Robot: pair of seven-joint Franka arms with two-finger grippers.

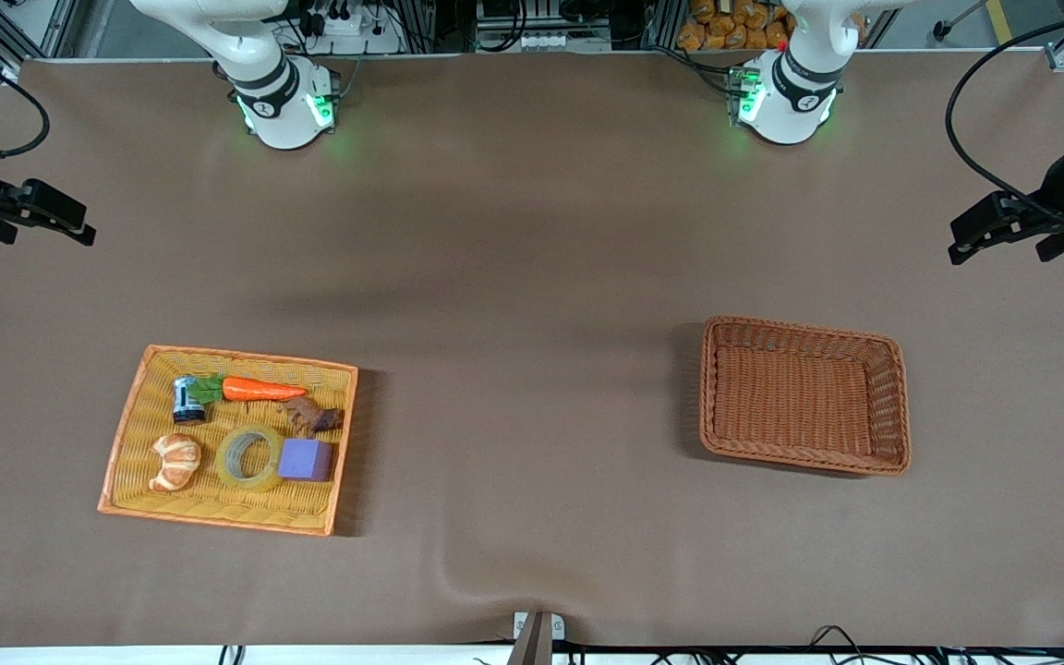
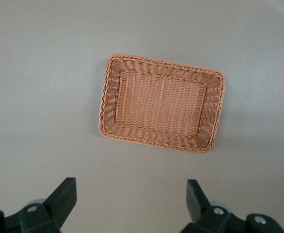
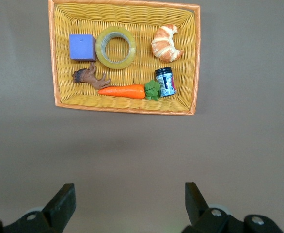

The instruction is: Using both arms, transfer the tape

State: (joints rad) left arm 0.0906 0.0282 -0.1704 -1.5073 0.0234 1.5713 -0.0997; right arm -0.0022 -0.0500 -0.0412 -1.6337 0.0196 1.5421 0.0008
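Observation:
The tape [image 1: 249,456] lies flat in a yellow wicker tray [image 1: 218,519], between a croissant and a purple cube. It also shows in the right wrist view [image 3: 116,47], with the tray's rim [image 3: 127,109] around it. My right gripper [image 1: 79,228] hangs high over the table at the right arm's end, open and empty [image 3: 130,194], well apart from the tray. My left gripper [image 1: 961,247] hangs high over the left arm's end, open and empty [image 2: 131,191].
The tray also holds a croissant [image 1: 175,461], a purple cube [image 1: 306,459], a carrot [image 1: 259,390], a small can [image 1: 188,399] and a brown toy figure [image 1: 315,417]. An empty brown wicker basket [image 1: 804,460] stands toward the left arm's end, also in the left wrist view [image 2: 161,145].

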